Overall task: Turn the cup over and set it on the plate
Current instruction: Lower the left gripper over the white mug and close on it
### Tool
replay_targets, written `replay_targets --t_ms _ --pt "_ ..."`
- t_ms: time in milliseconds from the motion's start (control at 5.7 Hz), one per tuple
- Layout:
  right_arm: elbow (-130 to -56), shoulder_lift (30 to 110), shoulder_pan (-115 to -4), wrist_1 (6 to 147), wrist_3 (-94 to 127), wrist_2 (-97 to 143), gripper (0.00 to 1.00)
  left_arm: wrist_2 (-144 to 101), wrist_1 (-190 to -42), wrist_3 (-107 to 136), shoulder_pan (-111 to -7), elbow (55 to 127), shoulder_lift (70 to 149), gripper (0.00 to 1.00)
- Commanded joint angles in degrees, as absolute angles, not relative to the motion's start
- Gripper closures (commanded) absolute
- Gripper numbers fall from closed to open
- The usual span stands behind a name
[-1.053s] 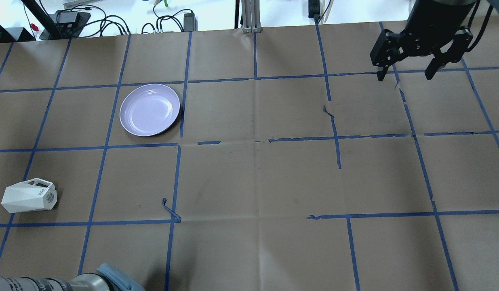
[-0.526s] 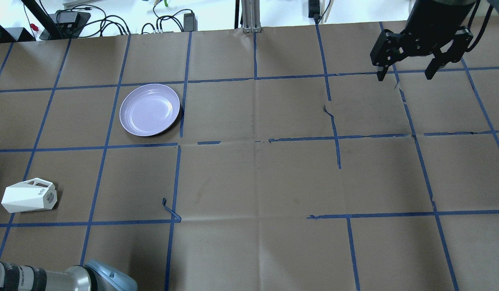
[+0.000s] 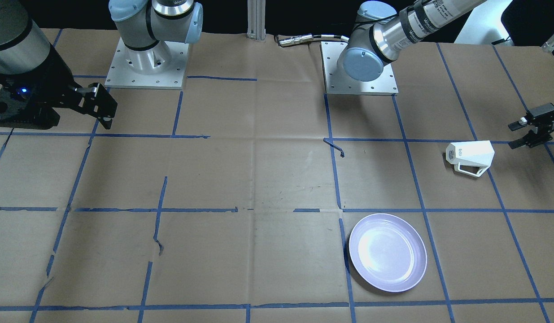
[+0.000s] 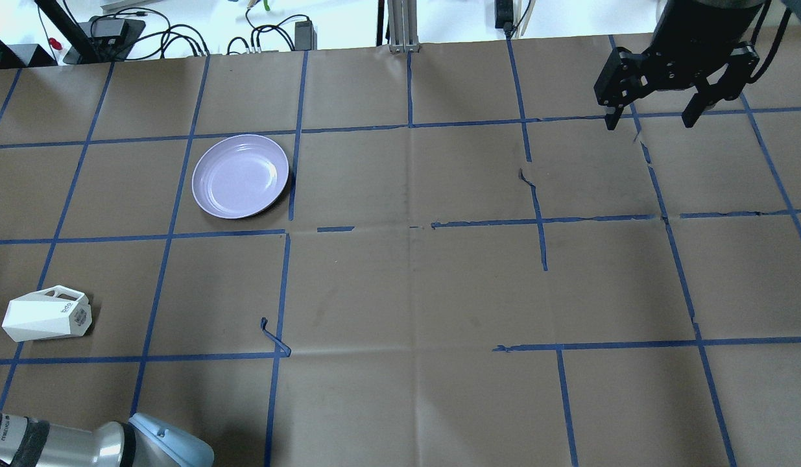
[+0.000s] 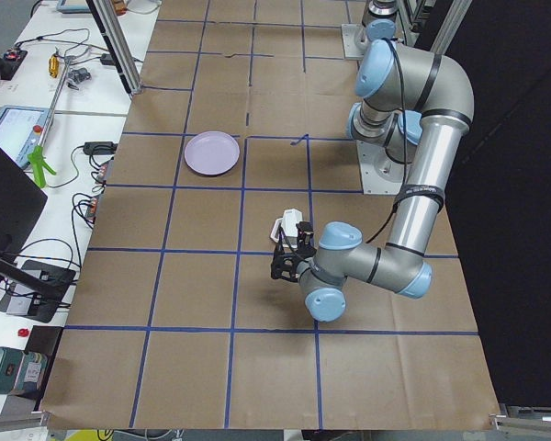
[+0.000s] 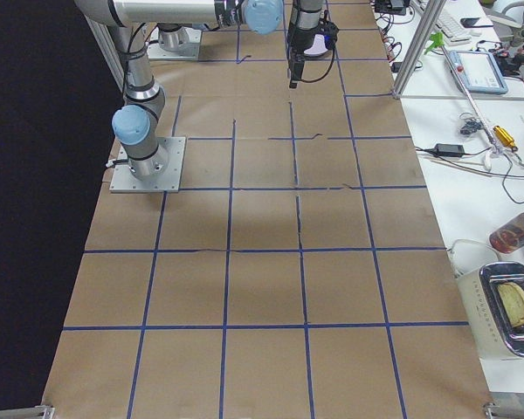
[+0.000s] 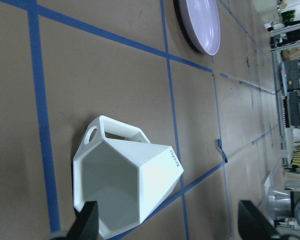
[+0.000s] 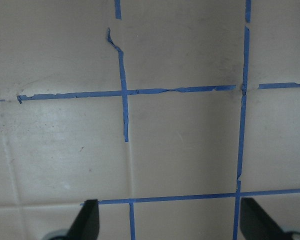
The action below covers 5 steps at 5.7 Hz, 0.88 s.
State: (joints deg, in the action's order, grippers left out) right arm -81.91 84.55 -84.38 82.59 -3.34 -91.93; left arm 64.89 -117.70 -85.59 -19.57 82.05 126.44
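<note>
The white faceted cup (image 4: 47,316) lies on its side at the table's left, also in the front view (image 3: 470,156). Its base with the small mark points toward the table's middle. The left wrist view looks into its open hexagonal mouth (image 7: 115,195), with the handle on the upper side. My left gripper (image 3: 515,135) is open, higher than the cup and a short gap outboard of its mouth, touching nothing. The lavender plate (image 4: 240,176) sits farther out, bare, also in the front view (image 3: 388,252). My right gripper (image 4: 650,122) is open and empty, high over the far right.
Brown paper with a blue tape grid covers the table (image 4: 406,292). A curled end of tape (image 4: 274,340) sticks up to the right of the cup. My left arm's elbow (image 4: 115,444) hangs over the near left edge. Cables and a post line the far edge.
My left arm's elbow has slid leftward along the near edge. The cup, the plate and the right arm have not moved.
</note>
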Motion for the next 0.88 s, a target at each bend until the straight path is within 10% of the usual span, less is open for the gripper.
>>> replay_targets --t_ms 0,526,702 --pt "-81.9 84.6 -84.4 82.6 -3.3 -91.9 0.00 62.3 -122.1 -87.7 -19.6 81.6 131.4 0.03" --pt "-81.9 84.6 -84.4 82.6 -3.3 -91.9 0.00 60.6 -128.7 -87.7 -19.6 81.6 134.3 0.03" --pt "-81.9 84.6 -84.4 82.6 -3.3 -91.9 0.00 60.4 -129.5 -87.7 -19.7 81.6 134.4 0.38"
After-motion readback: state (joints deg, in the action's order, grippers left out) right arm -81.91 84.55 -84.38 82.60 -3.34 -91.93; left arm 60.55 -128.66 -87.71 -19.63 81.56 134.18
